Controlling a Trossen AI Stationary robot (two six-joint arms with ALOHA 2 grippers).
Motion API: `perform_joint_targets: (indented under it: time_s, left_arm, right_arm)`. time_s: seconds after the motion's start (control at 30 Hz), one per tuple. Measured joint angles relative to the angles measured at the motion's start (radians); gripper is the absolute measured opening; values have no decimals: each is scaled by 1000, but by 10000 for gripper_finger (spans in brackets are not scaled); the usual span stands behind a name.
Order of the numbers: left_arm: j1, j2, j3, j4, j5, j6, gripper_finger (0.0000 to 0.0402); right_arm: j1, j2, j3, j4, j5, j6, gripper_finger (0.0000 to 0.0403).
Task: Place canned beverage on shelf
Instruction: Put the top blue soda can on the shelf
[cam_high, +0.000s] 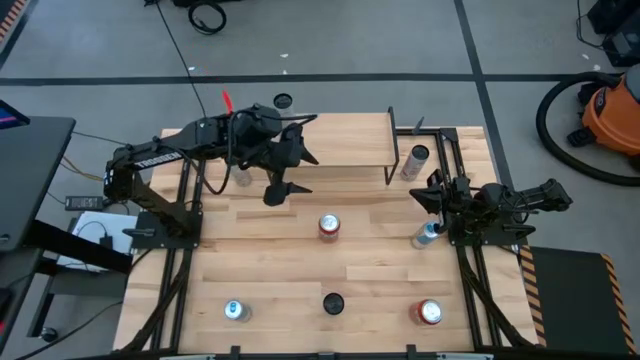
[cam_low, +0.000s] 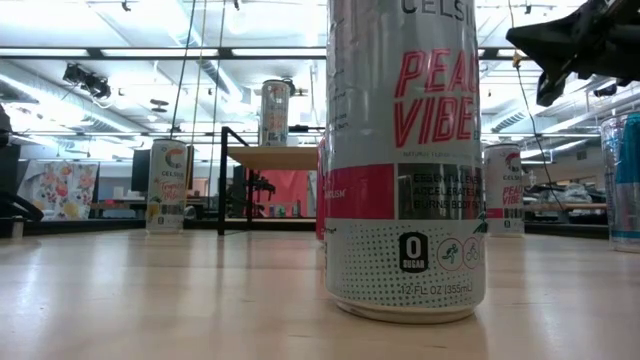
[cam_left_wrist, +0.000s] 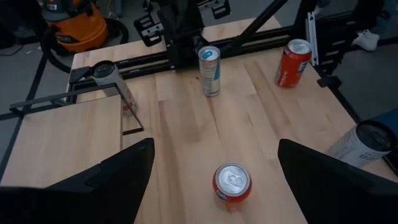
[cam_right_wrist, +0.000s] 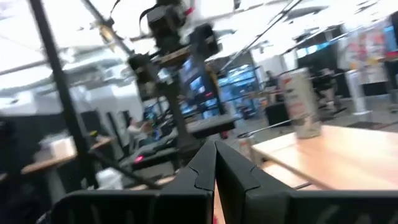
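- Our left end effector (cam_high: 283, 172) hangs wide open and empty near the shelf (cam_high: 345, 140), over the desk (cam_high: 270, 270).
- Below it stands the red can (cam_high: 329, 226), still on the desk; a descent off centre could tip it.
- Our right end effector (cam_high: 432, 195), fingers closed on nothing, waits near a blue can (cam_high: 428, 235) and could clip it.
- One can (cam_high: 414, 160) stands by the shelf's right end; all cans look sealed, contents unseen.
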Motion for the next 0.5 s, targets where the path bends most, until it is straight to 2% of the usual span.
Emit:
perform_joint_targets:
  time_s: [0.3, 0.43, 0.5]
  left_arm:
    - [1, 0, 0, 0, -33, -17, 353]
    - [1, 1, 0, 0, -33, -18, 353]
    - [1, 1, 0, 0, -33, -31, 353]
  right_arm:
    - [0, 1, 0, 11, -18, -3, 16]
    - [-1, 1, 0, 17, -73, -150, 20]
    - [0, 0, 0, 18, -74, -155, 27]
